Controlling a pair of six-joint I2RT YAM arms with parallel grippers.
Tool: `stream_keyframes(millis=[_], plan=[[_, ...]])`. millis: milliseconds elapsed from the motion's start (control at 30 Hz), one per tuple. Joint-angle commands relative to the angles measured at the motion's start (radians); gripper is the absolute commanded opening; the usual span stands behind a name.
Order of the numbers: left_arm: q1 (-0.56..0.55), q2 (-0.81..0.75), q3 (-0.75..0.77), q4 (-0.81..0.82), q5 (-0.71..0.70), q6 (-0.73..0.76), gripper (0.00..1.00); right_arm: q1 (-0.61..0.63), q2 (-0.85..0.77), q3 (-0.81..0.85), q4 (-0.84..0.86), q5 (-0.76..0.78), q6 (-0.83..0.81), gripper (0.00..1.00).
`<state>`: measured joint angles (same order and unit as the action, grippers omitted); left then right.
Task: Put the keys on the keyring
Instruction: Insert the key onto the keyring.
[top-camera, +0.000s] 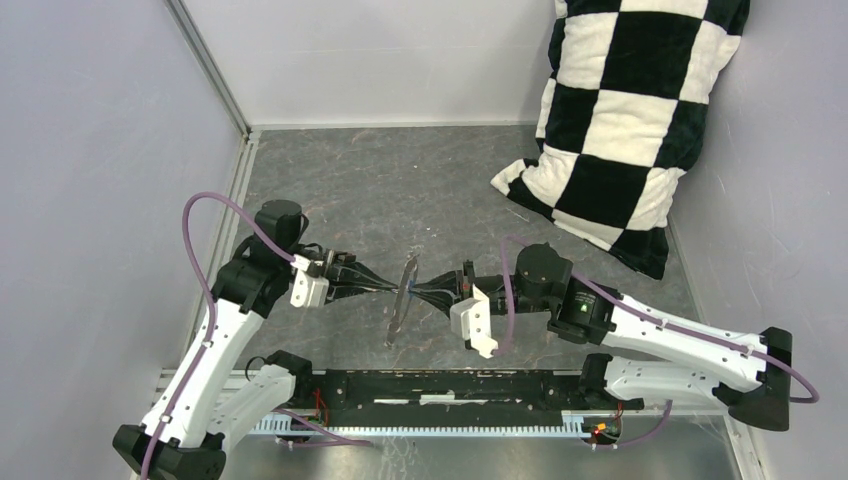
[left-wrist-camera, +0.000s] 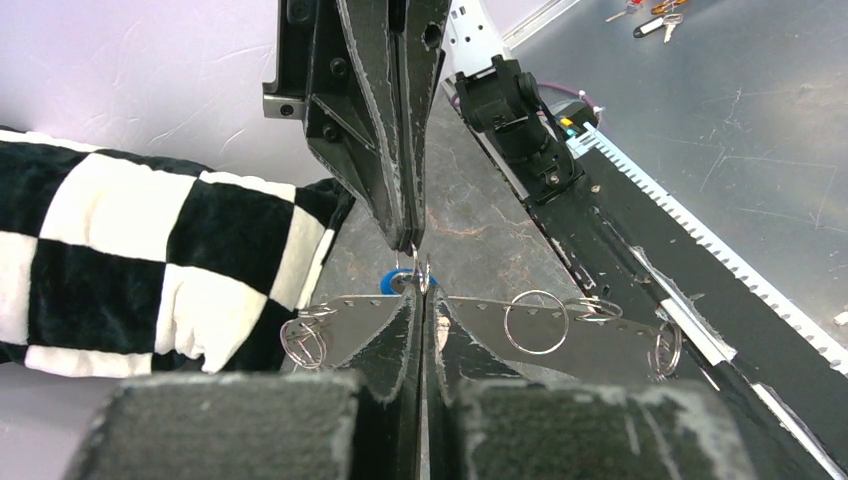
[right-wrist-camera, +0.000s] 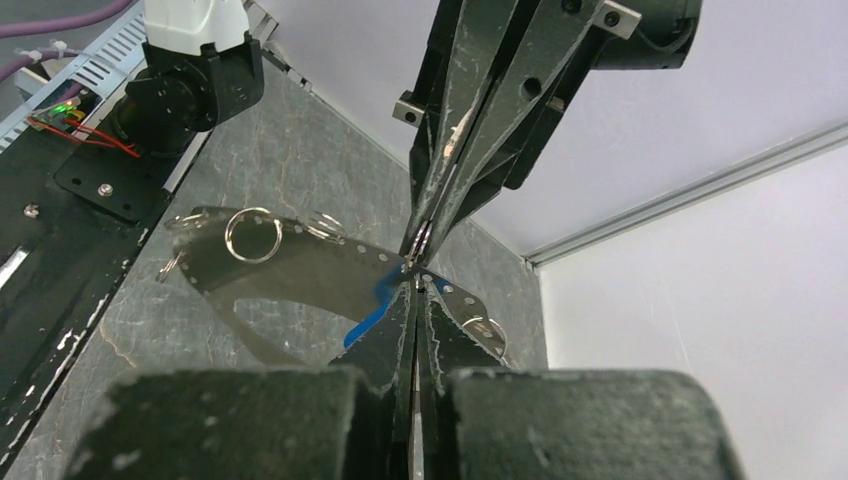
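The keyring (top-camera: 404, 298) hangs above the table between both arms, edge-on like a thin rod. Up close it is a flat dark-grey metal piece (left-wrist-camera: 560, 345) (right-wrist-camera: 300, 265) with holes along its rim and small wire rings on it. My left gripper (top-camera: 393, 288) (left-wrist-camera: 422, 292) is shut on its rim. My right gripper (top-camera: 420, 291) (right-wrist-camera: 413, 283) faces it tip to tip, shut, at the rim, above the blue-headed key (left-wrist-camera: 397, 283) (right-wrist-camera: 366, 318). A few more small keys (left-wrist-camera: 650, 18) lie on the metal surface.
A black-and-white checked pillow (top-camera: 620, 110) leans in the back right corner. The black base rail (top-camera: 450, 385) with its toothed strip runs along the near edge. Grey walls close in the left, back and right.
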<state>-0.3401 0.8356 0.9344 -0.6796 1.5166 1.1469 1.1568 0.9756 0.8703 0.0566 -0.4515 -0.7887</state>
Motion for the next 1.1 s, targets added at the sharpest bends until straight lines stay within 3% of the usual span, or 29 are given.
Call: stream_keyframes(millis=[0, 667, 1067], plan=[[-0.004, -0.016, 0.04, 0.01, 0.018, 0.006, 0.02, 0.005, 0.007, 0.004, 0.006, -0.019, 0.003, 0.01], [-0.01, 0.0, 0.06, 0.011, 0.07, -0.026, 0.02, 0.004, -0.015, -0.031, 0.103, -0.036, 0.048, 0.0], [-0.016, -0.018, 0.035, 0.087, 0.07, -0.091, 0.02, 0.004, -0.022, -0.024, 0.064, 0.005, 0.015, 0.01]])
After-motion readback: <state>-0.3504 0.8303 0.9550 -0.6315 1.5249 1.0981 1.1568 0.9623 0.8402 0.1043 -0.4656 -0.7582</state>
